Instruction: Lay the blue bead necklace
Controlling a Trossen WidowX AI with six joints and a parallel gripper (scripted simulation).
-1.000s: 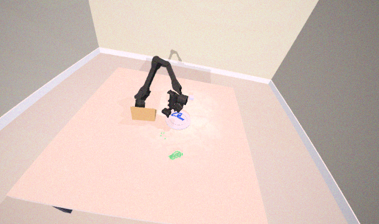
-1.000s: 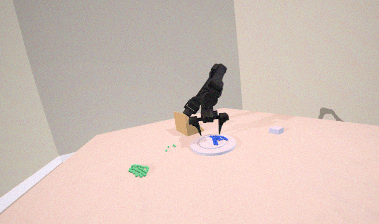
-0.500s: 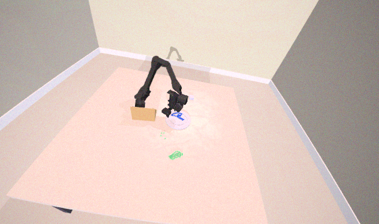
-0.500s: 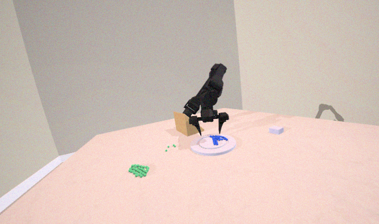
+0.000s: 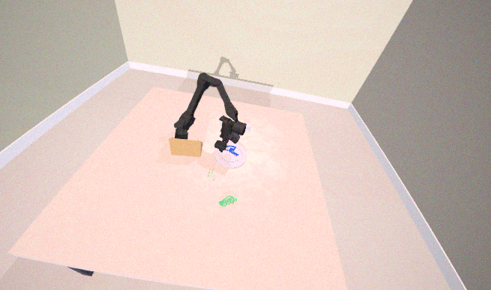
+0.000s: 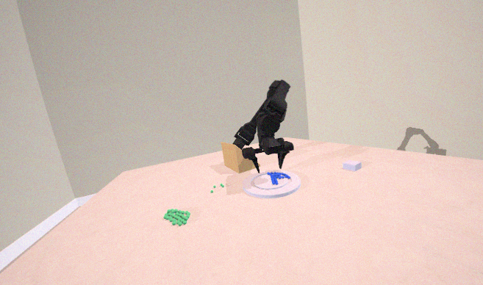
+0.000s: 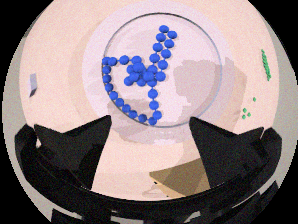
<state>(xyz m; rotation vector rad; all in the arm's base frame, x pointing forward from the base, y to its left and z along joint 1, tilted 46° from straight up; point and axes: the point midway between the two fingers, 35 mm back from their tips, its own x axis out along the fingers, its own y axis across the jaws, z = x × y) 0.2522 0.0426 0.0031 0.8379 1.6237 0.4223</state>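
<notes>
Blue bead necklace (image 7: 139, 78) lying bunched inside round bead board (image 6: 253, 192), only partly following the groove. Gripper (image 6: 269, 164) just above, spread wide, holding nothing (retreat straight up, no snagging).

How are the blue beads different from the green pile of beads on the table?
The blue beads lie on the round white board, right under the open gripper; the green pile sits on the bare table, far from the arm. The blue beads spread out in a looping string; the green ones are packed in a tight clump. Both are small round beads.
</notes>
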